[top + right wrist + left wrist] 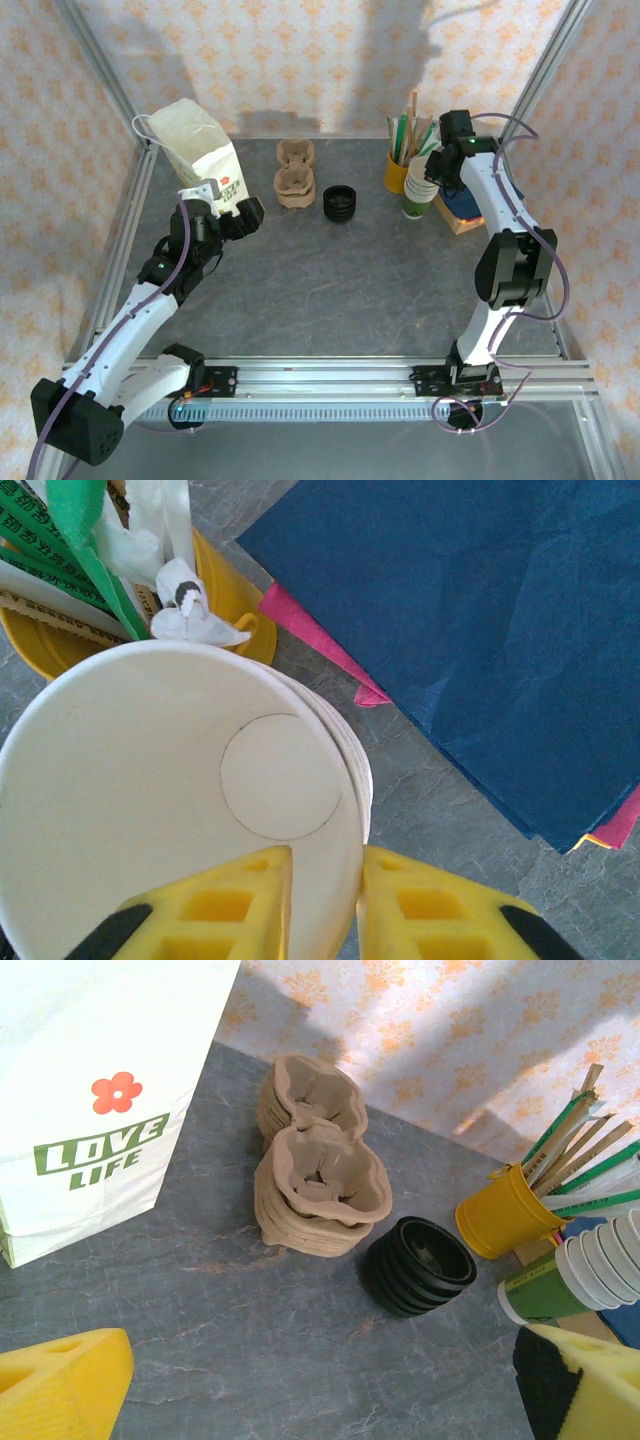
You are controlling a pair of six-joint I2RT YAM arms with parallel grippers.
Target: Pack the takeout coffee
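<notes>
Grey table (pixel 330 290) between orange-patterned walls, carrying a stack of cups (pixel 418 195) at two o'clock just beside the yellow cup (pixel 396 175) of sticks, black lids (pixel 340 203) at twelve and a paper bag (pixel 200 150) at ten. Clamps the right gripper (pixel 325 880) on the top cup (pixel 150 830) (probably the coffee cup in the making, lid not yet on), one finger inside, one outside, and holds the left gripper (pixel 225 205) spread wide, empty, near the bag. Looks light, thin-walled, easy to crush or leave stuck in the cup below, so best taken gently at the stiffer rolled rim.
</notes>
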